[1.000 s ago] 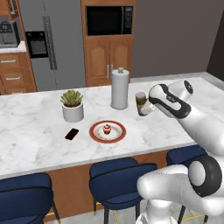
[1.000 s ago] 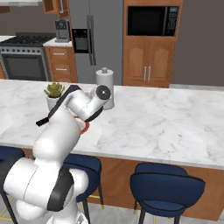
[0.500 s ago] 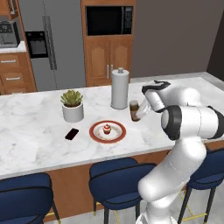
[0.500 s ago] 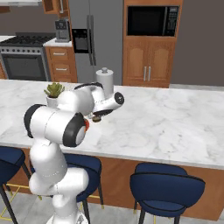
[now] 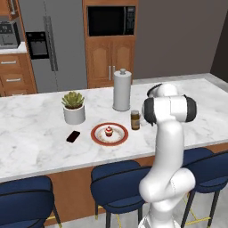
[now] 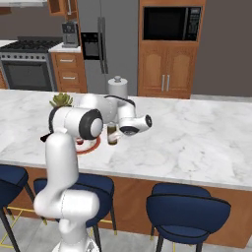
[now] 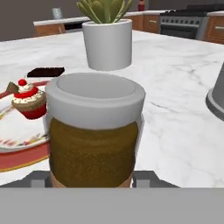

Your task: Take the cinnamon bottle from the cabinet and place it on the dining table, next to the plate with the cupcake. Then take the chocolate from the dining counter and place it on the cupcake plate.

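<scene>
Between the jaws: the cinnamon bottle (image 7: 94,131) stood upright, its grey cap nearest the hand camera and its brown body flanked low on both sides by the finger tips.
Tool state: the tool (image 6: 114,134) looked closed around the bottle, though whether the pads truly pressed on it could not be told.
Bottle's footing: in both base views it appeared to rest on the white marble desk (image 5: 35,133), not hang above it.
Just beside the tool: the plate (image 5: 109,134) with its red-orange rim lay close to the bottle, apart from it, with the cupcake (image 5: 108,131) at its middle.
Beyond the plate: the chocolate (image 5: 73,136) lay flat on the desk, past the plate's far edge as the tool faced it.
Farther on: a potted succulent (image 5: 74,107) stood behind the chocolate.
Off to one side: a tall grey canister (image 5: 122,90) stood near the bottle.
Task progress: the first half seemed all but done, since the bottle was already beside the cupcake plate; letting go of it remained, and the chocolate had not yet been put on the plate.
Arm pose: the arm rose from the base, bent sharply at the elbow, and held the hand low and level over the desk, pointing toward the plate.
</scene>
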